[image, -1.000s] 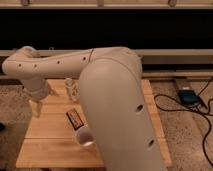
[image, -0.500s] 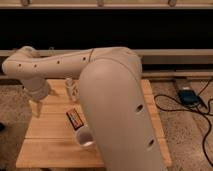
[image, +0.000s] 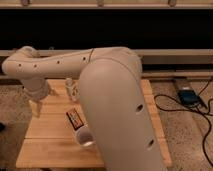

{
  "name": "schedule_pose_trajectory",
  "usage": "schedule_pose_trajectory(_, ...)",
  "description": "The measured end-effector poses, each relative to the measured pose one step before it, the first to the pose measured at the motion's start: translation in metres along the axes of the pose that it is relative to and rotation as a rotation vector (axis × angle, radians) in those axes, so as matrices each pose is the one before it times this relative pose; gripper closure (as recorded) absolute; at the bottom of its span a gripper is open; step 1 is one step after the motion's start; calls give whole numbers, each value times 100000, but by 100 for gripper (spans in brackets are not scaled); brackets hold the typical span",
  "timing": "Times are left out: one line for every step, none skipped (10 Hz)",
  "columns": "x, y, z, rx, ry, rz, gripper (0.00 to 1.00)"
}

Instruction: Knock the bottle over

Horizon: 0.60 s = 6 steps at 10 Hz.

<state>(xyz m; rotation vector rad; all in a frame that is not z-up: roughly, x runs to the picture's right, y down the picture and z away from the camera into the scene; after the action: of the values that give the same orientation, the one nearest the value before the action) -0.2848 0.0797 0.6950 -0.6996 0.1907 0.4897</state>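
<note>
The white arm (image: 115, 100) covers the middle and right of the wooden counter (image: 50, 145). The gripper (image: 37, 108) hangs near the left edge; how far open it is, I cannot tell. The cup (image: 84, 136) and packet (image: 74, 119) sit mid-counter. The bottle (image: 70, 88) stands upright near the far edge, with bare wood between it and the gripper.

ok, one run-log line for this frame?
stage: pre-contact | gripper: high over table, left of bottle, apart | bottle: upright, not yet knocked | packet, cup: nearer camera than bottle
</note>
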Motion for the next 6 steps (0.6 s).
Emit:
schedule_pose_trajectory(147,-116,-45,-32,-51,253,20)
schedule_pose_trajectory(127,-383,-108,-49,-351,488,20)
schedule_pose_trajectory(57,-1084,-139,359,-838,980,20)
schedule_pose_trajectory(-81,-1317,-96,706,-641,920,20)
schedule_pose_trajectory(63,-2073,-116,1980,-75,1207,20)
schedule_pose_trajectory(193,-2124,28,1589,501,1360,20)
